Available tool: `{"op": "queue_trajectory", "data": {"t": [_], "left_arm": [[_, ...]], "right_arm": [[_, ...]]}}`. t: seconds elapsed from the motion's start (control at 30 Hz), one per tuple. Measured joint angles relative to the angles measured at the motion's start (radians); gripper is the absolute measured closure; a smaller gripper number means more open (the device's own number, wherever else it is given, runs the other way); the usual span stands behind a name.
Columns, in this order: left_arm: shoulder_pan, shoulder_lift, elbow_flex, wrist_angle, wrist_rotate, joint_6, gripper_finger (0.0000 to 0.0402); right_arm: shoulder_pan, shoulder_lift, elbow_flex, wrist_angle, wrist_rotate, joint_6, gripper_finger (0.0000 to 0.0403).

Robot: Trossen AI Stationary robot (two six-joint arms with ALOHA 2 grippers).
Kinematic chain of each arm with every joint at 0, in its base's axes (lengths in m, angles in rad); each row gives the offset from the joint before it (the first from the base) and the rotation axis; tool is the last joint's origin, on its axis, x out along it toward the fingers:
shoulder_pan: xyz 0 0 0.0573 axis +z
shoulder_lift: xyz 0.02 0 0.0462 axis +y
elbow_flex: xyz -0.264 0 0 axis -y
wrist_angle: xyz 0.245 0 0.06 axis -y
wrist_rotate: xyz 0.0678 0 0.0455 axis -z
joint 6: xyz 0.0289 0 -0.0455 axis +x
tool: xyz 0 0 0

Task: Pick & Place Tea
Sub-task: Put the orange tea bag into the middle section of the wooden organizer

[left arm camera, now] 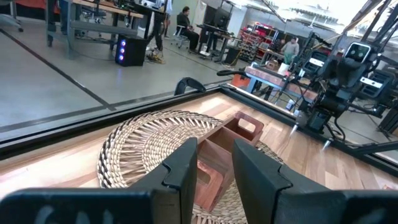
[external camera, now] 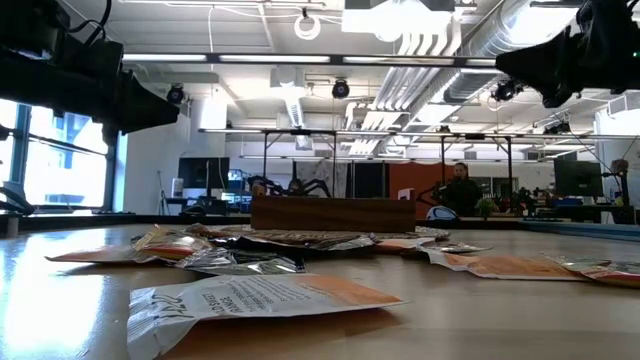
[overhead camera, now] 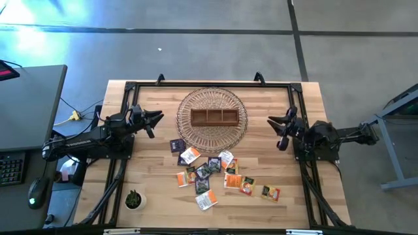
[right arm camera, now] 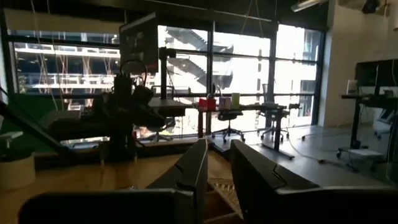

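Your left tool (overhead camera: pixel 159 119) left of the wicker basket (overhead camera: pixel 239 103), prongs parted, nothing held; your right tool (overhead camera: pixel 273 121) opposite, likewise parted; tea sachets (overhead camera: pixel 208 174) scattered on the table (overhead camera: pixel 307 104), beside the basket.

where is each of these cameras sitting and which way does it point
High view: overhead, straight down on the table; both arms, left gripper, right gripper.
Low view: at table-top height, level across the tea sachets to the wooden box; arms overhead.
Left wrist view: past its own fingers at the woven basket and box.
Right wrist view: past its own fingers toward the left arm.
Shared: high, low and left wrist views all show the box.
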Motion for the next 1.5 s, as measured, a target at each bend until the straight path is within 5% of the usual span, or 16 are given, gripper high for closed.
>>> {"op": "queue_trajectory", "data": {"t": [0.43,0.8,1.13,1.5], "left_arm": [[0.000,0.000,0.000,0.000,0.000,0.000,0.0301],[0.000,0.000,0.000,0.013,0.000,0.000,0.0301],[0.000,0.000,0.000,0.010,-0.036,0.007,0.0301],[0.000,0.032,0.003,-0.029,-0.023,-0.105,0.0301]], "right_arm": [[0.000,0.000,0.000,-0.019,0.128,-0.046,0.0357],[0.000,0.000,0.000,0.021,-0.055,-0.030,0.0396],[0.000,0.067,0.000,0.020,-0.183,0.118,0.0309],[0.001,0.440,0.074,0.085,-0.321,0.280,0.0276]]}}
